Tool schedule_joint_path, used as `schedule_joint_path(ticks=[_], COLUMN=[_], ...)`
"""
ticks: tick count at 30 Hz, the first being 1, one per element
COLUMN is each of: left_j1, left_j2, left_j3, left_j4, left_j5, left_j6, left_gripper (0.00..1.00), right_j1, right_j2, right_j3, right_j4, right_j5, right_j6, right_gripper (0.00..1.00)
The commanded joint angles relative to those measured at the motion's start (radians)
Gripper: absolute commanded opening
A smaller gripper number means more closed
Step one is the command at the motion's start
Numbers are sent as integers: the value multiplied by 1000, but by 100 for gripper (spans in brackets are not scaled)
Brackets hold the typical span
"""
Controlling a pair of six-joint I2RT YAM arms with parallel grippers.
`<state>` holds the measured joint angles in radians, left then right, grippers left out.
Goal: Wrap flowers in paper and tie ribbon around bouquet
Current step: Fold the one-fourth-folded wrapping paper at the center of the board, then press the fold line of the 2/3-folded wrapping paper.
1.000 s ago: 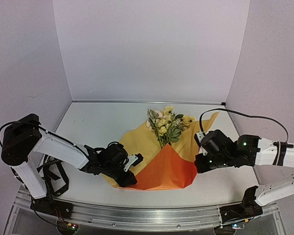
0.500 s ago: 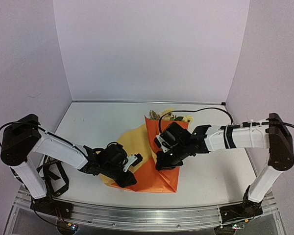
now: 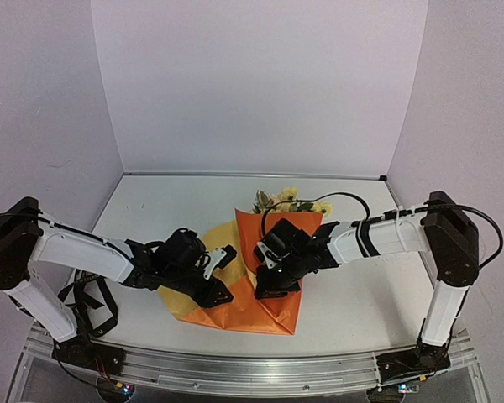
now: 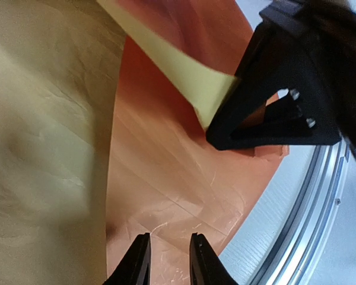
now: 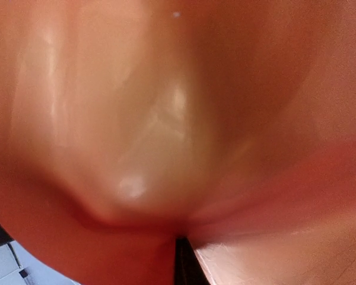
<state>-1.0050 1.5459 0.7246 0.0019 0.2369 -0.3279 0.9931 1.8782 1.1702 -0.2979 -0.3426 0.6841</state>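
The flowers (image 3: pixel 284 201) poke out at the far end of the orange paper (image 3: pixel 260 312), which is folded over their stems; its pale yellow backing (image 3: pixel 223 239) shows on the left. My right gripper (image 3: pixel 264 290) is shut on the folded-over flap, and its wrist view is filled by orange paper (image 5: pixel 166 119) above closed fingertips (image 5: pixel 181 261). The left wrist view shows that gripper (image 4: pixel 216 135) pinching the flap's yellow corner (image 4: pixel 196 89). My left gripper (image 3: pixel 218 294) hovers over the paper's left fold (image 4: pixel 166 178), jaws (image 4: pixel 169 261) slightly apart with nothing between. The black ribbon (image 3: pixel 88 298) lies at the near left.
The aluminium rail (image 3: pixel 252 369) runs along the table's near edge, close to the paper's lower corner, and shows in the left wrist view (image 4: pixel 311 202). White walls enclose the table on three sides. A black cable (image 3: pixel 344 200) arcs over the right arm.
My right arm swung left from the right side, carrying the paper's right flap over the stems. My left gripper shifted a little left and its jaws parted slightly.
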Motion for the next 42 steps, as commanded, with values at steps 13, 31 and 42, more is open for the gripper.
schedule_joint_path(ticks=[13, 31, 42], left_j1=[224, 207, 105], left_j2=[-64, 110, 215], left_j3=[62, 222, 254], left_j4=[39, 27, 69], left_j5=[221, 358, 377], left_j6=[-150, -199, -351], left_gripper=[45, 51, 57], right_j1=[-18, -79, -81], right_j2=[-48, -413, -615], right_j3=[4, -313, -470], right_j4=[112, 50, -41], right_j5=[-46, 101, 261], right_j6=[26, 5, -34], right_gripper=[42, 47, 53])
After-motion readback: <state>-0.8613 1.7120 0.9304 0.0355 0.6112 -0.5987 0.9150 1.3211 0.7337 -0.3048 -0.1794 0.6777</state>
